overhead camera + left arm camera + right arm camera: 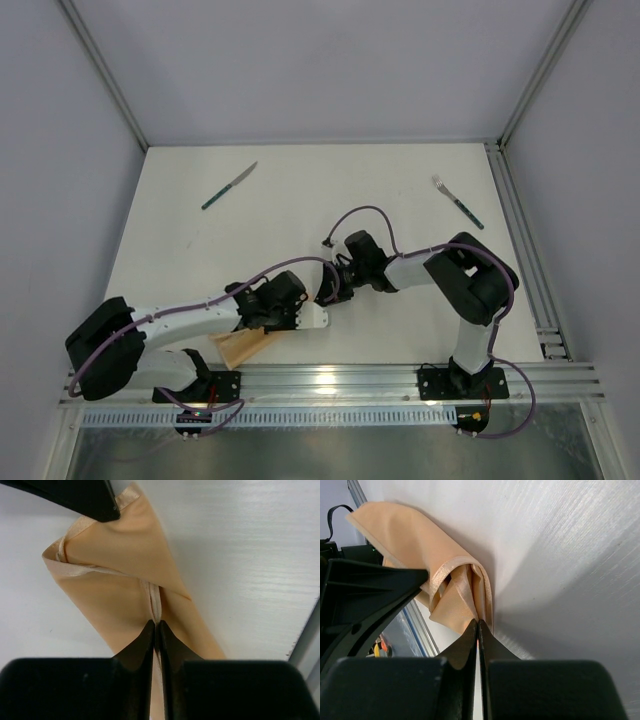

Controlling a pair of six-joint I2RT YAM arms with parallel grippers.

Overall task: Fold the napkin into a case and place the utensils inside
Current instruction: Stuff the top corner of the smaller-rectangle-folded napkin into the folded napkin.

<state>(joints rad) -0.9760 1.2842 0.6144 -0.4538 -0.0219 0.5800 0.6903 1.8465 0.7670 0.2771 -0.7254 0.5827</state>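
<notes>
Napkin (120, 580), half folded at the near counter (300, 200) edge, is pinched at its hems by the shut left fingers (140, 647) and right fingers (462, 647). Folding is judged in hand, and a flat crease is called for next.

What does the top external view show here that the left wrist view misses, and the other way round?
Only top external: the knife and the fork, lying far apart toward the far side of the table. Only left wrist: the left gripper shut on a hem of the napkin, with its folds in close-up. Both: the peach napkin, though from above just a corner peeks out under the left arm.
</notes>
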